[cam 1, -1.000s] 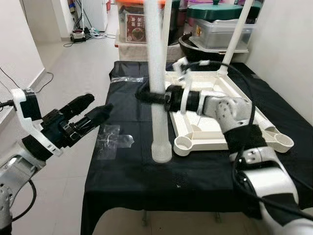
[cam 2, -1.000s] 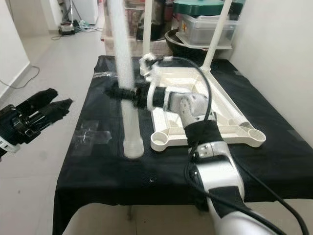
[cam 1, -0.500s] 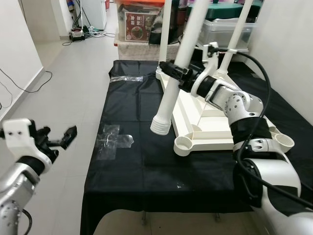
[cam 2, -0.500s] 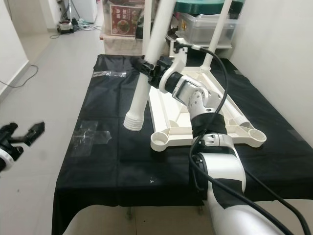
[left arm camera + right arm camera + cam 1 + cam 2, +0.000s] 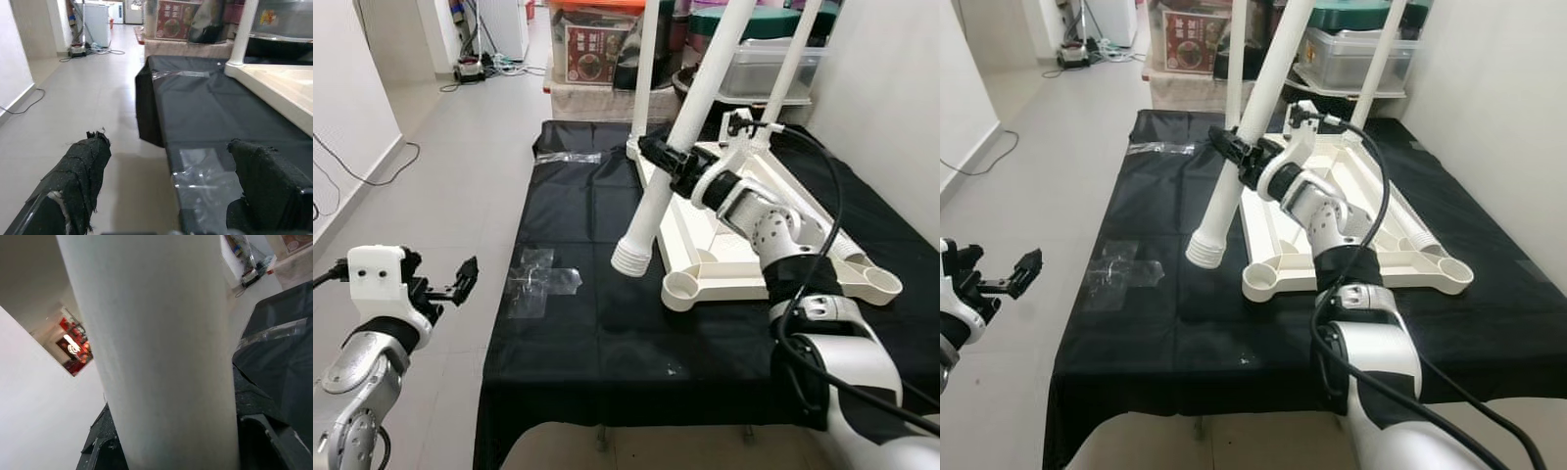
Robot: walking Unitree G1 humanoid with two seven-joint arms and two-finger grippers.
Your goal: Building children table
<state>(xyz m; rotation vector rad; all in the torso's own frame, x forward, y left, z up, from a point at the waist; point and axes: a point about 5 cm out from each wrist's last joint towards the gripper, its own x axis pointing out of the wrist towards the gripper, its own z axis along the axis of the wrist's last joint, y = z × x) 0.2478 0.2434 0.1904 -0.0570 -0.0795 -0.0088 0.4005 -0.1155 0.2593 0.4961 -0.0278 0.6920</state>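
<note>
Above the black table (image 5: 607, 333), right gripper (image 5: 664, 160) is clamping tilted white leg (image 5: 677, 147); left gripper (image 5: 450, 288) is hovering spread, near left.

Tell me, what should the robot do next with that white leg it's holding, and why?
Probably swing the white leg right, over the empty socket at the upturned tabletop's near corner. The right claw grips it tilted, its threaded end hanging left of that socket.

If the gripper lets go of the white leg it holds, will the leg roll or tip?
Probably both. The white leg hangs tilted in the right gripper, its ribbed end above the black cloth, so it would likely topple. Being a round tube, it may then roll. It looks stiff, likely light plastic.
</note>
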